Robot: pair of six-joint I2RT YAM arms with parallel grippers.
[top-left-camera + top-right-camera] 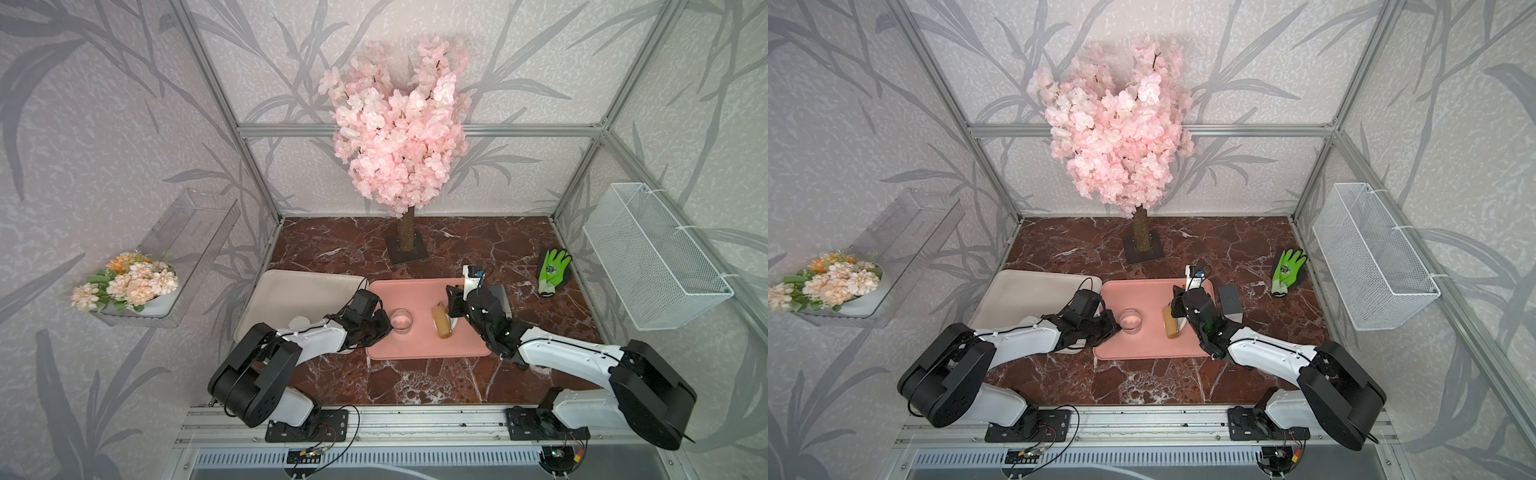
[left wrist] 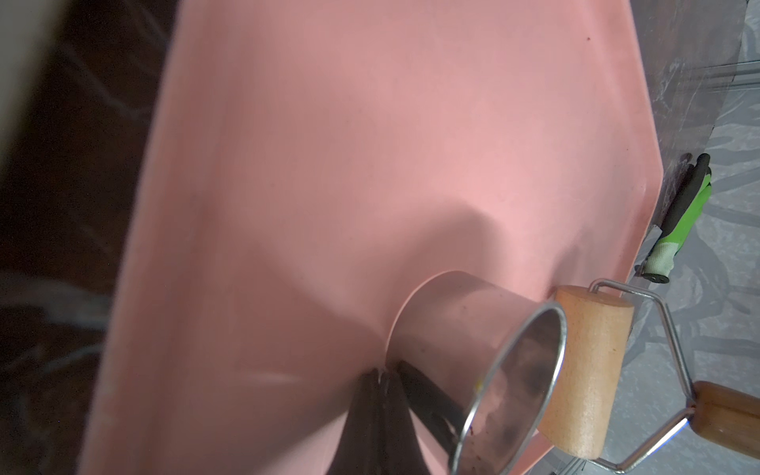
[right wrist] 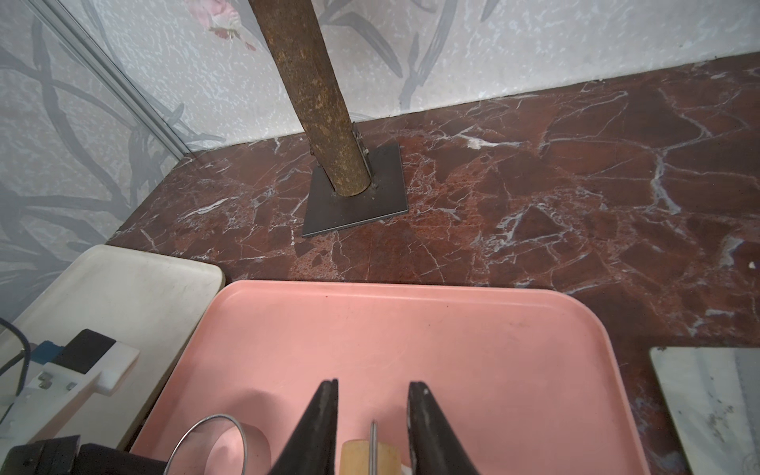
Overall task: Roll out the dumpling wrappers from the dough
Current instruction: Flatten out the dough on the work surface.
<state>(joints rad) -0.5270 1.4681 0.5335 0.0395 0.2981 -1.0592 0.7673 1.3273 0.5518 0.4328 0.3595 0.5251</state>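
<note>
my left end effector (image 2: 382, 376) is clenched tight, with its tips touching the foot of the ring cutter (image 2: 452, 320) on the pink tray (image 2: 329, 144). my right end effector (image 3: 372, 390) has a finger on each side of the rolling pin (image 1: 441, 326). i cannot tell if it squeezes it. the dough (image 1: 455, 323) peeks out white from under the pin, just right of centre in both top views.

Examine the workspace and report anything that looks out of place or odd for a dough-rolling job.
A green work glove lies loose on the marble table, off to the right arm's side of the pink tray and apart from it. It has no part in rolling dough. Nothing looks spilled or broken.
</note>
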